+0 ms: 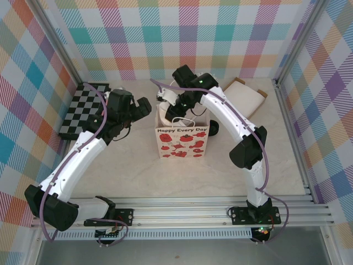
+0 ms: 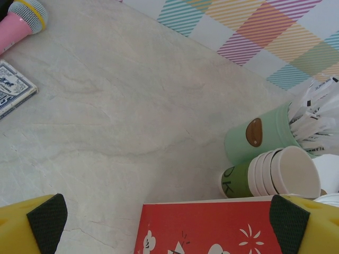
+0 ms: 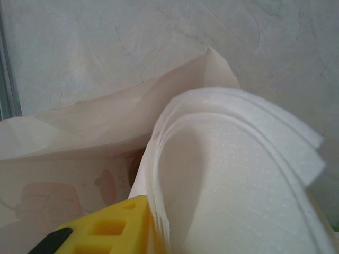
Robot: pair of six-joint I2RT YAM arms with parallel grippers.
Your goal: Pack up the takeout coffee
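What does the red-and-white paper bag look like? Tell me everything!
The red-and-white paper bag stands upright on the pale table with its mouth open. Its white front reads "Happy Every Day" above red food-like drawings; another face is red with white drawings. A thin white handle loops at the top. Inside it looks cream paper with the red print showing faintly through. A stack of white paper napkins sits at its mouth. Its red top edge lies between the fingers of the open left gripper; contact is unclear.
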